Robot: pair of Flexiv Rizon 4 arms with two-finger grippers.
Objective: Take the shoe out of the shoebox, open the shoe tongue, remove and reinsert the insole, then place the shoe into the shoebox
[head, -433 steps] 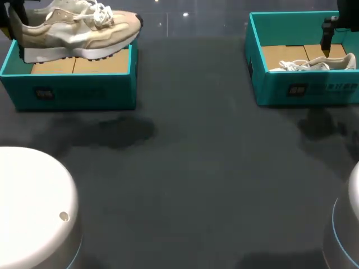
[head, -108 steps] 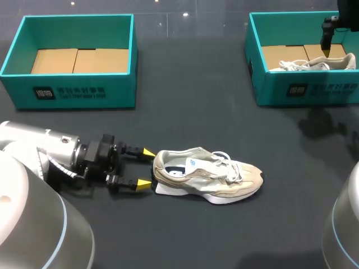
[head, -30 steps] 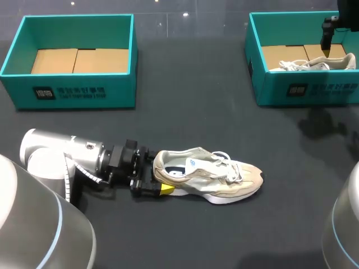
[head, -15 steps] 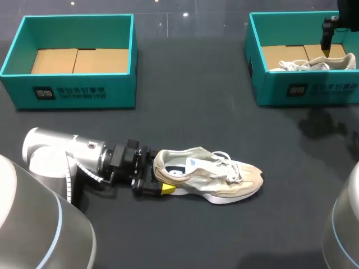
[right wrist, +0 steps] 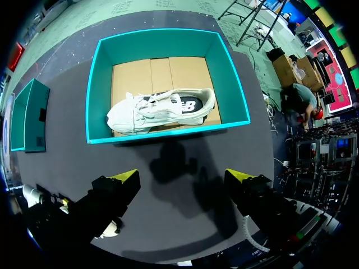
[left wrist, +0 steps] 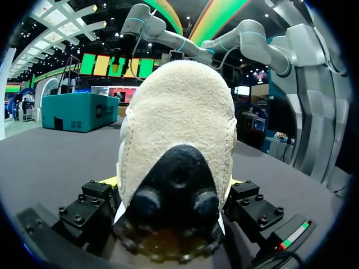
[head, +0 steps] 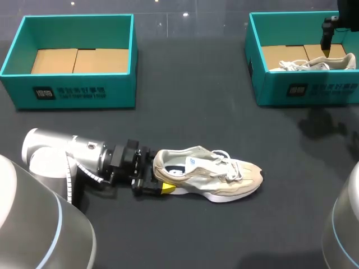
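A beige shoe [head: 210,176] lies on its sole on the dark table, toe pointing right. My left gripper [head: 160,174] is at its heel and open. One yellow fingertip [head: 165,189] shows at the heel's near side; the other is hidden behind the shoe. In the left wrist view the heel [left wrist: 179,140] fills the space between the fingers of my left gripper [left wrist: 171,182], which sit close on both sides. The empty teal shoebox [head: 73,92] stands at the back left. My right gripper [right wrist: 184,176] hangs open high above the right shoebox [right wrist: 168,131].
The teal box at the back right [head: 303,89] holds a second, pale shoe [head: 314,63], with my right gripper [head: 327,33] above it. The left arm's body [head: 61,159] lies low across the table's front left. Bare table lies between the boxes.
The left gripper has come down from above the left box and opened, and the shoe it held there now lies on the table. The right arm has stayed still.
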